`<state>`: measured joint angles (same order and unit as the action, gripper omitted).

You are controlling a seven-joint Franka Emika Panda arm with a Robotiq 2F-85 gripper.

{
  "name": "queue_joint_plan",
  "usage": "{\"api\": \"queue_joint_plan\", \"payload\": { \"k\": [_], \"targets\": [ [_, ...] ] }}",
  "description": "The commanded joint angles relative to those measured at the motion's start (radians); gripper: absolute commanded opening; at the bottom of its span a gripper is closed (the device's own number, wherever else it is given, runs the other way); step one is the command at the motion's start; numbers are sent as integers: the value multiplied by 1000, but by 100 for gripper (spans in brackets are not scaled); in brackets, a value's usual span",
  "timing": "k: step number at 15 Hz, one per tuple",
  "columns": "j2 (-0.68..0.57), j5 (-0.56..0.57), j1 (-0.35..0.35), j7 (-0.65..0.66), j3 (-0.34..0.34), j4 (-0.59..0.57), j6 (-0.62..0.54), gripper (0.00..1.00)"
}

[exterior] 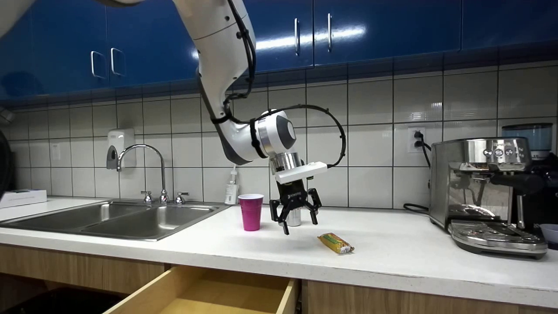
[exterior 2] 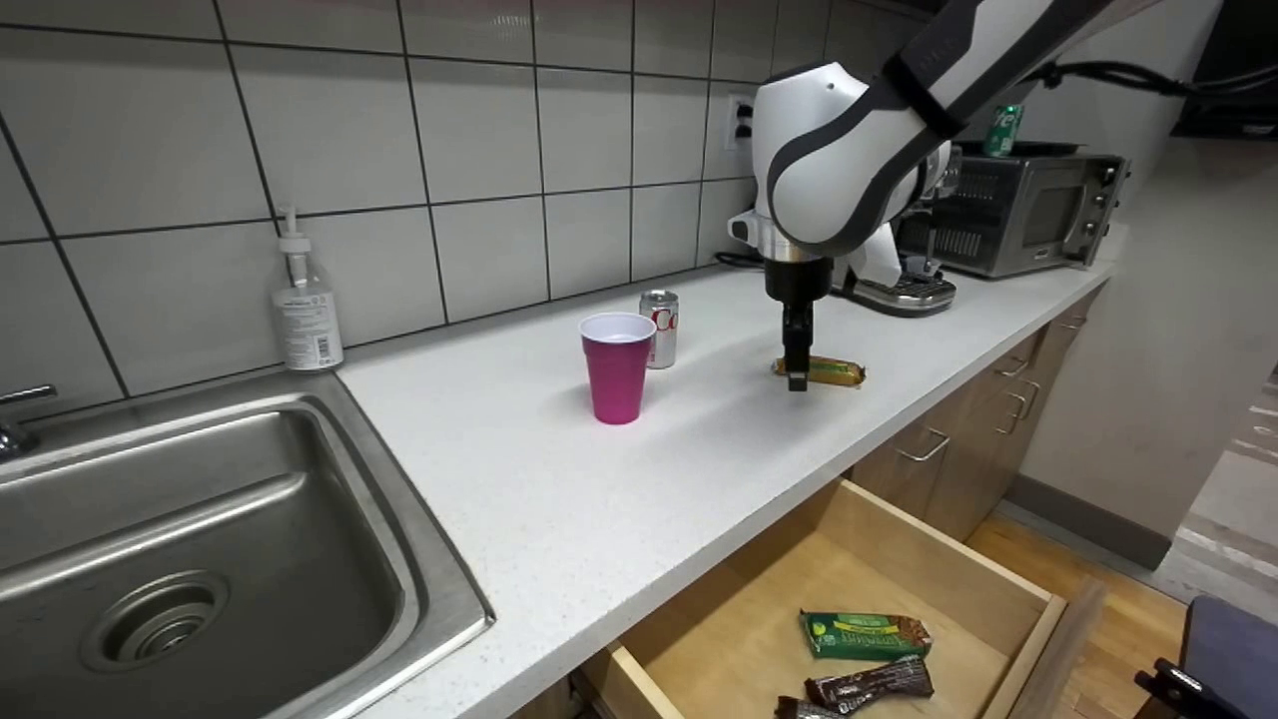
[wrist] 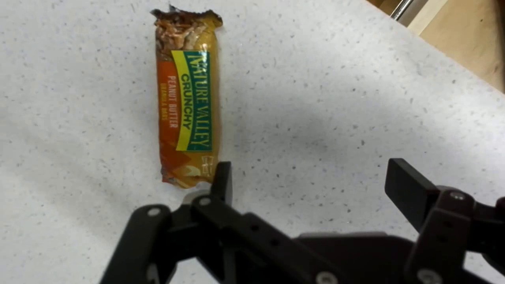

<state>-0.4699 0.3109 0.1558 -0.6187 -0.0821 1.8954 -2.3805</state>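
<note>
The peanut butter granola bar (wrist: 189,106) lies flat on the counter (exterior: 392,244), which alone supports it — the gripper (wrist: 309,179) hangs nearby, clear of the surface, jaws wide apart with nothing between them. Farther off, the pink cup (exterior: 251,213) stands upright near a can (exterior 2: 666,330); the drawer (exterior 2: 934,559) is pulled out, so wrapped bars (exterior 2: 865,636) inside show.

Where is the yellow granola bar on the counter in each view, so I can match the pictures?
In an exterior view: the granola bar is low, right of centre.
In an exterior view: the granola bar is right of centre, about mid-height, partly behind the open jaws.
In the wrist view: the granola bar is left of centre, mostly in the upper half.
Shared landmark: the white countertop under it, visible in all three views.
</note>
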Motion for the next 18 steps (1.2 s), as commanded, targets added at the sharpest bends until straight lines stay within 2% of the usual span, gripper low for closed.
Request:
{"api": "queue_joint_plan", "payload": {
  "k": [1,7,18],
  "targets": [
    [-86,-35,33,-8,4,-145,83,100],
    [-172,-44,69,-9,-2,-270,145,100],
    [-272,-108,124,-22,8,-411,263,100]
  ]
}}
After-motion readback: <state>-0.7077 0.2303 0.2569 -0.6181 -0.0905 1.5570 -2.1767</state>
